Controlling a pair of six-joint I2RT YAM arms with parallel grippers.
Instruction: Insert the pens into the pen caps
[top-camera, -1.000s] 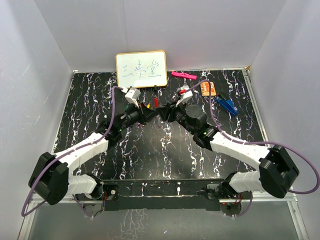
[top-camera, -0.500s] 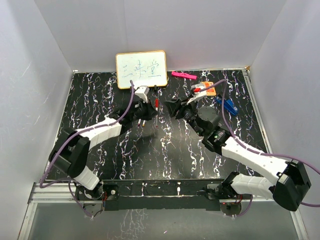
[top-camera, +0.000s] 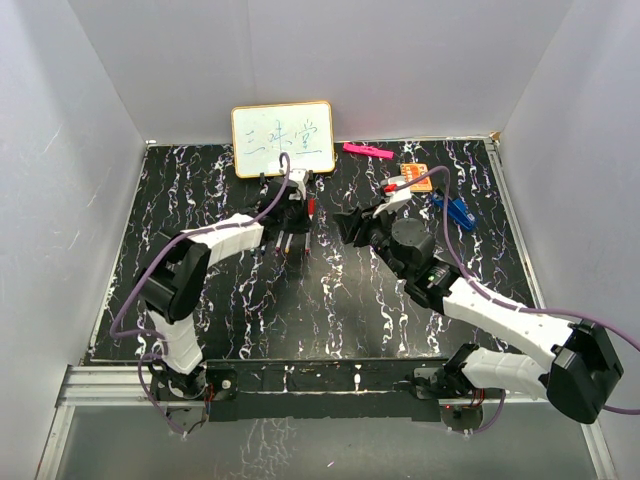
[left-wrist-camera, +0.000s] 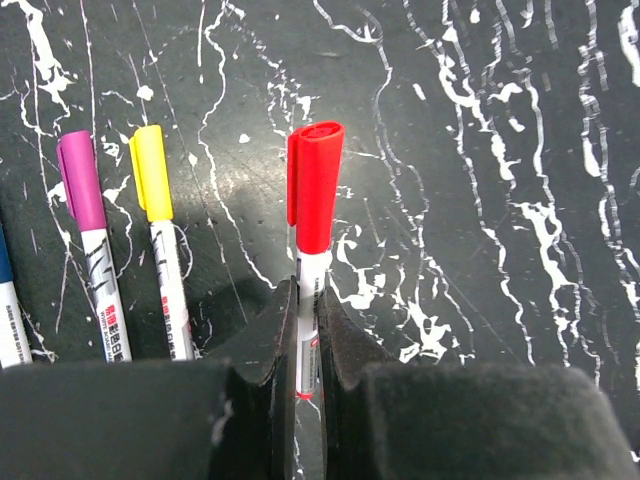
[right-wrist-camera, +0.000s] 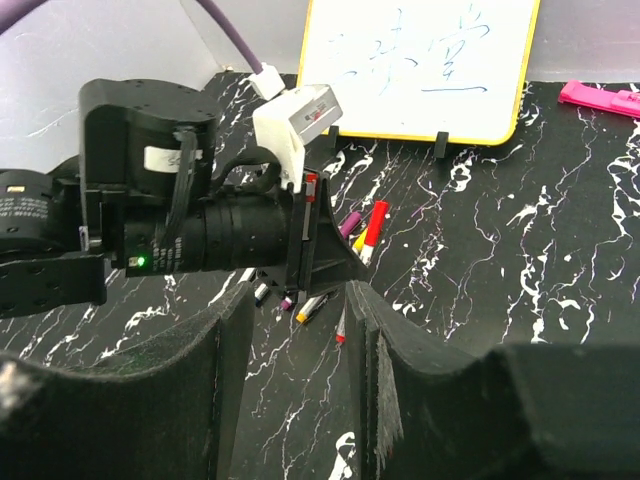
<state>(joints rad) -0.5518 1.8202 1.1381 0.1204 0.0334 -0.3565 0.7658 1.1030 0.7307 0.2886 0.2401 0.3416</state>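
Left pincer (left-wrist-camera: 307, 295) advanced toward whiteboard (top-camera: 283, 138), half-hiding red-capped pen (left-wrist-camera: 314, 200).

The black table (top-camera: 200, 300), veined with white, carries a whiteboard (top-camera: 283, 138) standing at its far edge at about 12 o'clock, a flat pink bar (top-camera: 367, 151) at 1 o'clock, and an orange card (top-camera: 415, 176) and a blue clip (top-camera: 457, 211) towards 2 o'clock. Just in front of the whiteboard, white-barrelled pens lie on the surface. In the left wrist view a purple-capped pen (left-wrist-camera: 90, 240) and a yellow-capped pen (left-wrist-camera: 160, 235) lie side by side, apart, caps towards 12 o'clock.
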